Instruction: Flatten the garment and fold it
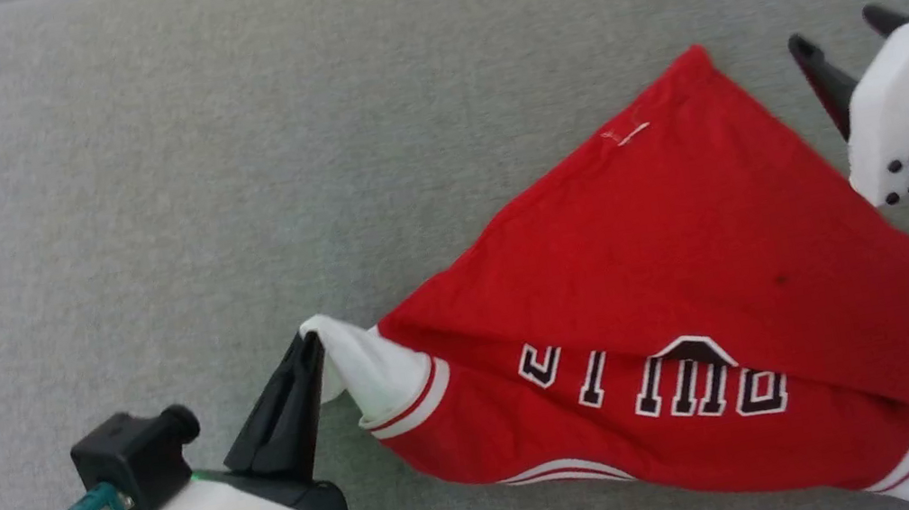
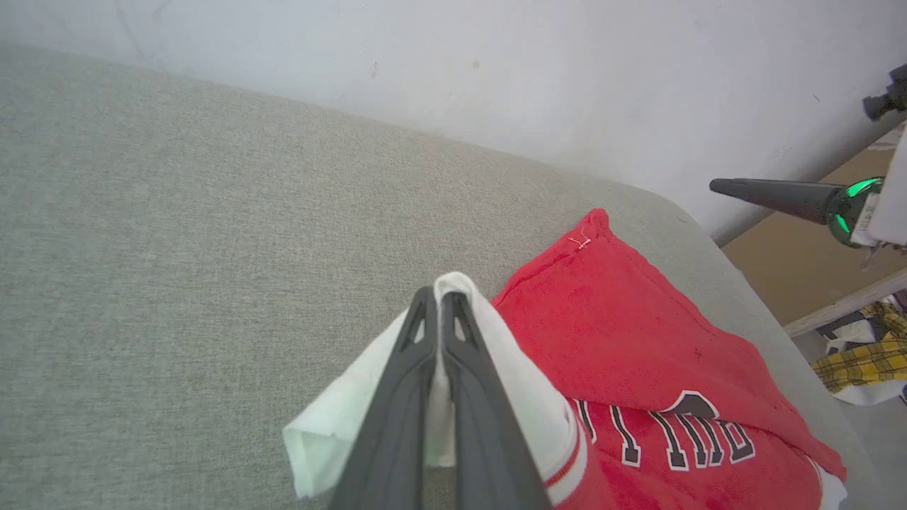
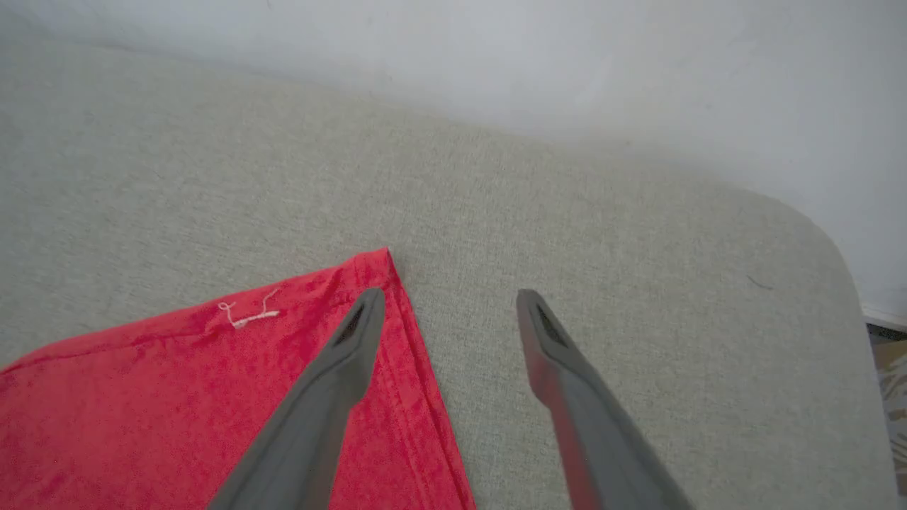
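The garment (image 1: 674, 257) lay in a rough triangle across the right half of the head view on the grey fabric-covered bench (image 1: 218, 146). A plain red panel was folded down over the upside-down print along its lower edge. At the lower left of that frame the left gripper (image 1: 309, 344) had its fingers pinched shut on the white sleeve (image 1: 373, 373), which looked raised a little off the bench. The right gripper (image 3: 450, 297) hung at the upper right with its fingers spread wide and holding nothing. In its wrist view the finger at frame left sat over the red hem corner (image 3: 379, 265) and the other over bare bench; whether either touched the cloth could not be told. The step looked like spreading the shirt flat between the two arms. To do it well, the right fingers probably needed to straddle the hem edge squarely, drop low and close on the corner just inside the stitching. A pull toward the upper right, away from the left grip and close to the bench, should unroll the fold. Catching only one layer risked dragging the fold along instead.
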Robot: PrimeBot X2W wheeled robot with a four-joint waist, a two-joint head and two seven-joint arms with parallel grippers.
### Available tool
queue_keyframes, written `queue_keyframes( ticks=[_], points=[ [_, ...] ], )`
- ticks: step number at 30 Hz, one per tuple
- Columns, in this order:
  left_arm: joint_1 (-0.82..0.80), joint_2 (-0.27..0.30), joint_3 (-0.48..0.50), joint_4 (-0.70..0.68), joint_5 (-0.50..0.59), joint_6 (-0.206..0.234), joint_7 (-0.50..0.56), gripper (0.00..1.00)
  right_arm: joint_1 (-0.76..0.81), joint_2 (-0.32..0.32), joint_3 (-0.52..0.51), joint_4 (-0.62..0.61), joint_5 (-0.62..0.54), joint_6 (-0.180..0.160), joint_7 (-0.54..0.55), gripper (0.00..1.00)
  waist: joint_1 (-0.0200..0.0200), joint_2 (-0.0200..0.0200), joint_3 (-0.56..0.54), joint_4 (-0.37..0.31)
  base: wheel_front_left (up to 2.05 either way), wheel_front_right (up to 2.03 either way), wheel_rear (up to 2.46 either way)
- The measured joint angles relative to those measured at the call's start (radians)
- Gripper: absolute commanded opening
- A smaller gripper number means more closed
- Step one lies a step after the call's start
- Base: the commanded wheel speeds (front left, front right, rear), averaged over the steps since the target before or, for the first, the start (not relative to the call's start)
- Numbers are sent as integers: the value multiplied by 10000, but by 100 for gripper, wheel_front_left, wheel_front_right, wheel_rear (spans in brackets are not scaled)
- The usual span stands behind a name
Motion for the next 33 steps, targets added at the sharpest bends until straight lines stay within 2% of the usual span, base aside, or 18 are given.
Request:
queue_keyframes(
  ticks=[4, 12, 13, 14, 15, 16, 19, 24, 27, 33],
  points=[
    [-352, -65, -188, 146, 0, -69, -46, 0, -682, -305, 546, 1383, -165, 0, 552, 100, 0, 1, 421, 400, 0, 0, 0],
    [-723, -182, -397, 476, -4, -224, -282, 0, -1379, -723, 1179, 2784, -194, -2, 512, 100, -2, 0, 1189, 1122, 0, 0, 0],
    [-773, -188, -412, 504, -4, -226, -316, 1, -1474, -779, 1229, 2872, -157, -2, 510, 90, -3, 0, 1264, 1199, 0, 0, 0],
    [-803, -194, -424, 537, -4, -228, -357, 0, -1583, -840, 1310, 2926, -105, -4, 523, 19, -4, 0, 1335, 1272, 0, 0, 0],
    [-821, -194, -426, 573, -6, -228, -364, 0, -1685, -897, 1367, 2964, -35, -4, 527, 19, -4, 1, 1399, 1336, 0, 0, 0],
    [-831, -194, -424, 608, -8, -230, -366, 1, -1772, -943, 1448, 3009, 13, -4, 562, 0, -4, 0, 1455, 1390, 0, 0, 0],
    [-901, -188, -393, 711, -19, -230, -387, 1, -1892, -991, 1651, 3032, 107, -4, 608, 0, -3, 0, 1539, 1468, 0, 0, 0],
    [-913, -167, -276, 805, -21, -230, -550, 0, -1871, -903, 1547, 3087, 222, 0, 44, 0, -2, 0, 1396, 1342, 0, 0, 0],
    [-1018, -123, -203, 861, 17, -222, -667, 0, -1802, -742, 1325, 3024, 336, 0, -537, 0, -2, 0, 1177, 1186, 0, 0, 0],
    [-1948, 157, -13, 1043, 767, -31, -961, 0, -1794, -255, 360, 2474, 453, 0, -2084, 0, -2, 0, 478, 775, 0, 0, 0]
  ],
)
